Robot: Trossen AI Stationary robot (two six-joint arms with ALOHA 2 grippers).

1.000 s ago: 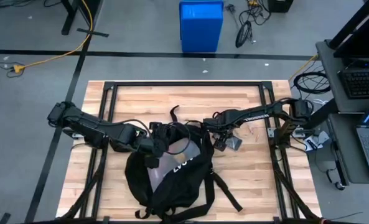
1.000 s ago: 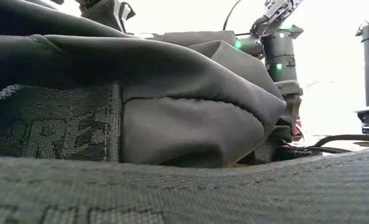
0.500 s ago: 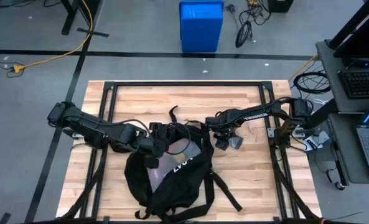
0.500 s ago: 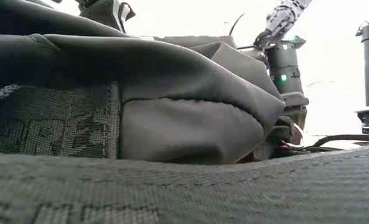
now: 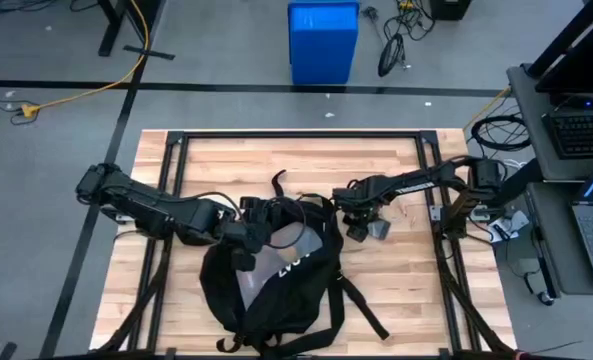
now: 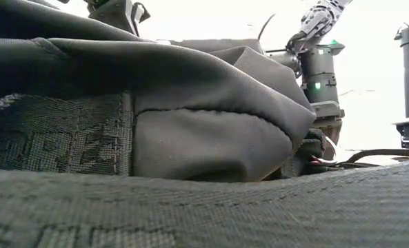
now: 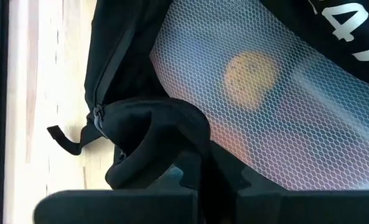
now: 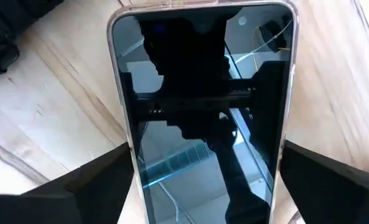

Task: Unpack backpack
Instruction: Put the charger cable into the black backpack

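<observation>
Left arm: reaches from the table's left edge toward the middle, low over the wood.
Left gripper (image 5: 244, 238): at the backpack's upper left edge, by the opening — its fingers clamp a fold of black fabric, as the left wrist view shows.
Backpack (image 5: 276, 285): black, lying on the near middle of the wooden table (image 5: 396, 290), straps trailing toward the near edge; white lettering shows on its front (image 7: 352, 37).
Mesh pocket (image 7: 265, 106): pale netting inside the opened bag, with a round orange-yellow shape (image 7: 249, 71) behind it, too blurred to name.
Zipper pull (image 7: 63, 138): hangs off the bag's edge over bare wood.
Right gripper (image 5: 361, 222): just right of the backpack's top — fingers gripping either side of a smartphone.
Smartphone (image 8: 203, 106): held up off the wood, dark glass screen up, its edges gripped between both fingers.
Right arm: stretches in from the table's right edge.
Blue bin (image 5: 323, 40): on the floor beyond the table's far side.
</observation>
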